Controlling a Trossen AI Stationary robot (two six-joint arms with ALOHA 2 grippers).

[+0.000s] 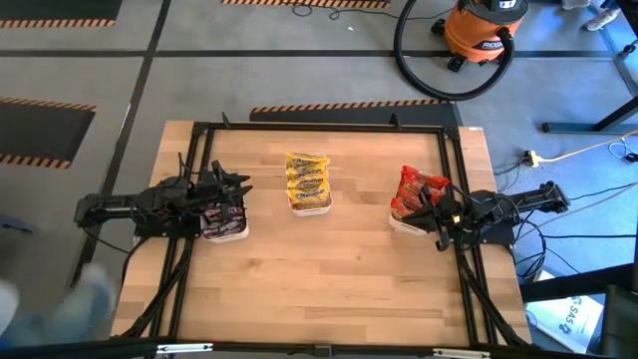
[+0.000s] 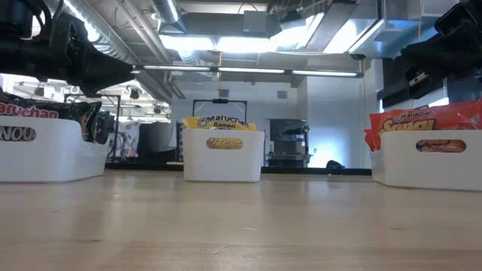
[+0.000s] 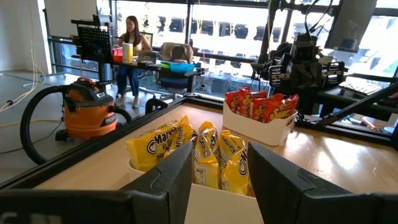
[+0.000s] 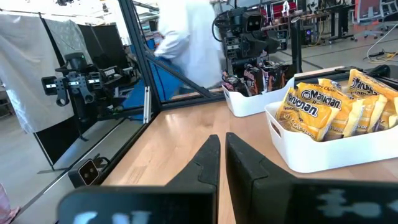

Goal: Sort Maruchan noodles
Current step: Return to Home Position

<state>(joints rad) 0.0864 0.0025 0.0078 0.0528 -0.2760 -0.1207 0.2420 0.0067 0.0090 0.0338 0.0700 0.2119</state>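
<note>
Noodle pkts all sit in three white bins on the wood surface: dark pkts in the left bin, yellow pkts in the centre bin set a bit farther back, red-orange pkts in the right bin. Left pincer hangs over the left bin, fingers partly open, holding nothing. Right pincer is just beside the right bin, fingers drawn almost together w/ only a slit between, also empty. Sorting looks done, judging by colours per bin. Handling, my guess: pkts are light, w/ crinkly and fairly slick film over a brittle noodle block, so a hard squeeze would likely crack it. They stand on edge in the bins, so best hold is prob. across an upper edge or the end seal, gentle pressure. Writing: "Maruchan Ramen" reads clearly on the yellow pkts in the low view, and "Maruchan" shows on the dark and red-orange ones too. Handle holes in the bin fronts show the pkts inside.
</note>
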